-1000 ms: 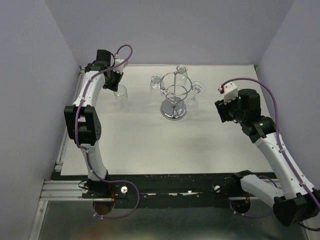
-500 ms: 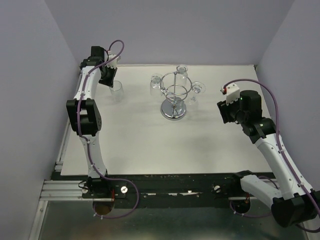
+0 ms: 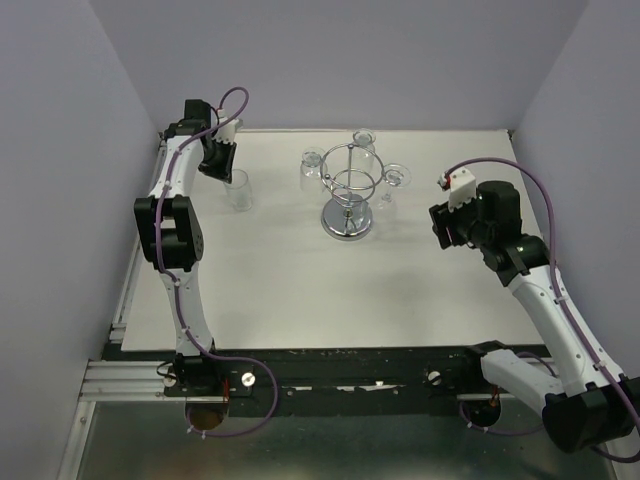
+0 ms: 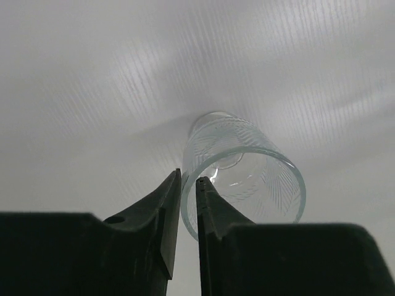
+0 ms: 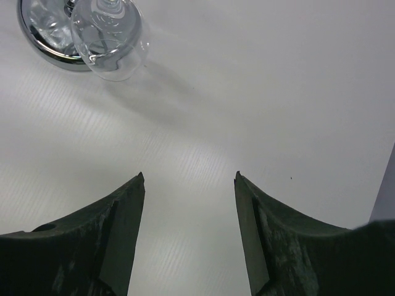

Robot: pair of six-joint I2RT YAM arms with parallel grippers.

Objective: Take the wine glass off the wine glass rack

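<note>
The chrome wine glass rack (image 3: 347,190) stands on its round mirrored base at the back middle, with three wine glasses (image 3: 312,168) hanging from its hooks. One more clear wine glass (image 3: 238,190) is off the rack at the far left, its foot toward the table. My left gripper (image 3: 218,160) is opening at its rim (image 4: 185,203), one finger inside the bowl and one outside. My right gripper (image 3: 440,222) is open and empty to the right of the rack. In its wrist view (image 5: 188,179) a hanging glass (image 5: 110,37) and the rack base (image 5: 46,34) lie ahead to the left.
Grey walls close in the table at the back, left and right. A metal rail (image 3: 140,260) runs along the table's left edge. The arm bases sit on the black bar (image 3: 350,375) at the near edge.
My left gripper drew toward the far left corner with the wine glass, then came slightly back toward the near right. My right gripper barely moved.
</note>
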